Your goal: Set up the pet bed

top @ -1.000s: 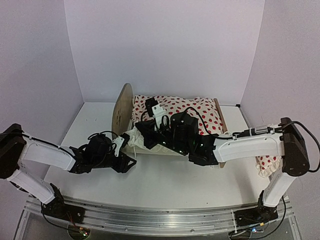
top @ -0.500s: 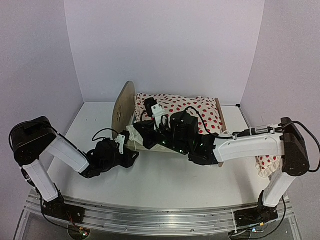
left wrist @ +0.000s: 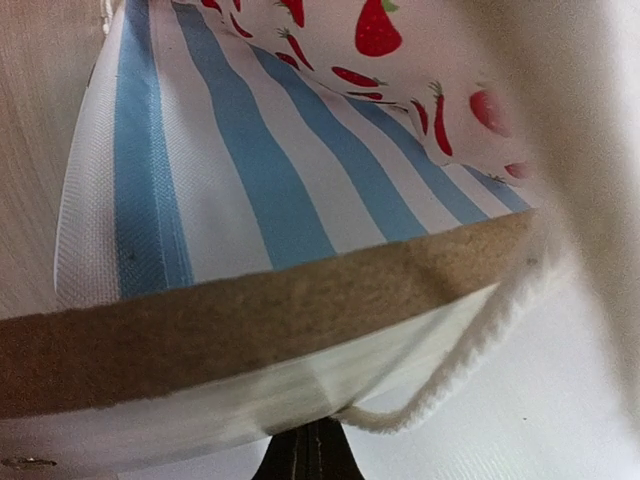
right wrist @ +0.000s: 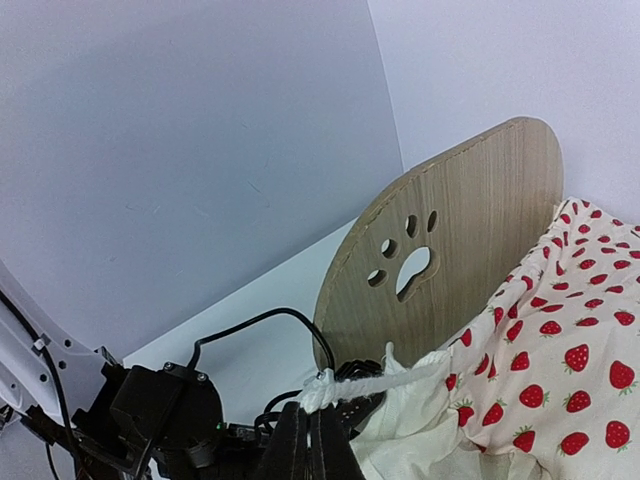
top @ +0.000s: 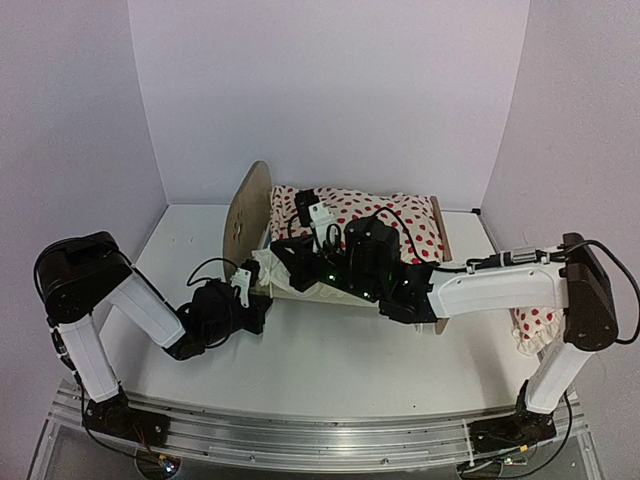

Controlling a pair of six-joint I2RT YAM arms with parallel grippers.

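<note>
Lying over the pet bed mid-table, the duvet is bunching by the headboard — right gripper is pinching its cord, left gripper is sitting closed at its edge; pillow is waiting aside.

We see the pet bed standing on its base at the far middle of the white table, set lengthwise left to right. Its frame is light wood. The tall rounded headboard stands upright at the left end, pierced by a paw-print cutout. The low footboard closes the right end. From the left wrist view, the blue-and-white striped mattress lies flat inside the frame, behind the raw edge of a side rail. From above, most of the mattress is hidden.
</note>
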